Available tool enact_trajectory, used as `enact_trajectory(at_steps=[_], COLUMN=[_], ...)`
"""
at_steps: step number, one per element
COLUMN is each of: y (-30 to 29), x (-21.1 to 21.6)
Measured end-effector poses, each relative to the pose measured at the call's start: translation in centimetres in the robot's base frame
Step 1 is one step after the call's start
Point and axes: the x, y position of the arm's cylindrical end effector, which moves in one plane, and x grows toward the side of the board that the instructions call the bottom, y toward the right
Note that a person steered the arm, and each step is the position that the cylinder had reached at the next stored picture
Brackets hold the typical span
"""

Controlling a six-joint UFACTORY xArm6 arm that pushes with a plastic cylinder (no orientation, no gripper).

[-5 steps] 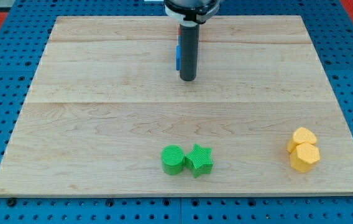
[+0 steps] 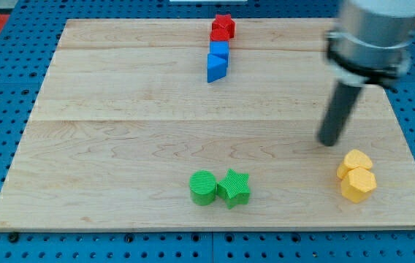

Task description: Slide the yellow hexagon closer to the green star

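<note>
The yellow hexagon (image 2: 358, 184) lies near the board's lower right corner, touching a second yellow block (image 2: 356, 161) just above it. The green star (image 2: 234, 188) lies at the bottom middle, touching a green cylinder (image 2: 203, 188) on its left. My tip (image 2: 329, 142) is moving fast low over the board just above and left of the two yellow blocks, a short gap from the upper one. The star is far to the tip's lower left.
A red star (image 2: 223, 25) and another red block under it sit at the top middle. Two blue blocks (image 2: 218, 61) lie just below them. The wooden board (image 2: 120, 131) rests on a blue pegboard.
My tip has moved from the top middle, in front of the blue blocks, to the right and down beside the yellow blocks. The red and blue blocks now show. No block has moved.
</note>
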Motion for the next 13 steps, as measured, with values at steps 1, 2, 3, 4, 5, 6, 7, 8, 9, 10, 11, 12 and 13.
enact_trajectory(at_steps=[1, 2, 3, 4, 5, 6, 7, 8, 9, 10, 11, 12, 13], y=[7.0, 11.6, 10.2, 4.5, -1.1, -5.2, -2.2, 0.5, -1.8, -6.4, -8.6, -3.9, -0.3], x=[-0.9, 3.4, 6.5, 6.7, 6.7, 6.8, 7.1, 9.9, 13.1, 12.7, 12.4, 12.6, 10.2])
